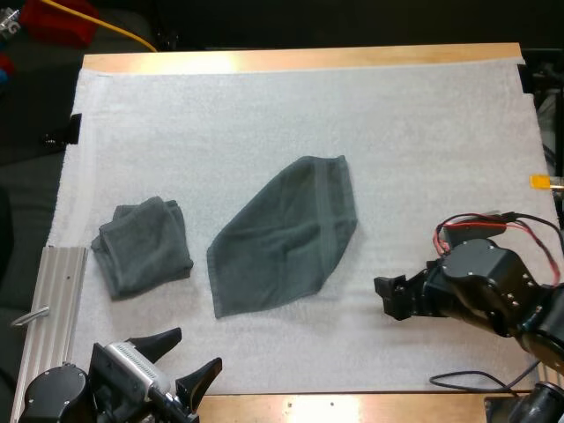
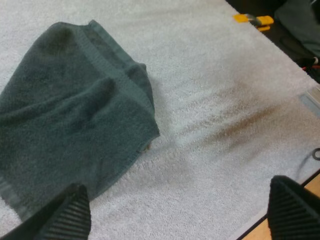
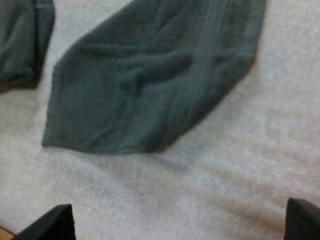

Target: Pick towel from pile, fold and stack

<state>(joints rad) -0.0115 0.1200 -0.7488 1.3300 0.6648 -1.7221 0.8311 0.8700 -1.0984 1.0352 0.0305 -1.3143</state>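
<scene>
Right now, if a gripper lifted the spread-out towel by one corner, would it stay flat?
Probably not: the spread-out towel shows soft wrinkles, so it likely droops limp. It looks thin, so probably light. Pushed over the fuzzy white mat, it would likely bunch rather than slide.

Left claw (image 1: 194, 350): two black fingers, broad at the root and tapering to pointed tips.
Left pads (image 2: 70, 216): matte black, with fine parallel ribs running across each inner face.
Left joint housing (image 1: 53, 394): a round black drum just behind the left claw, smooth with a faint sheen.
Right claw (image 1: 388, 298): short, blocky black fingers with squared ends.
Right fingertips (image 3: 50, 226): plain matte black wedges, dull in finish.
Right joint housing (image 1: 485, 282): a bulky black shell behind the right claw, rounded and glossy, with a few small pale screw heads on its side.
</scene>
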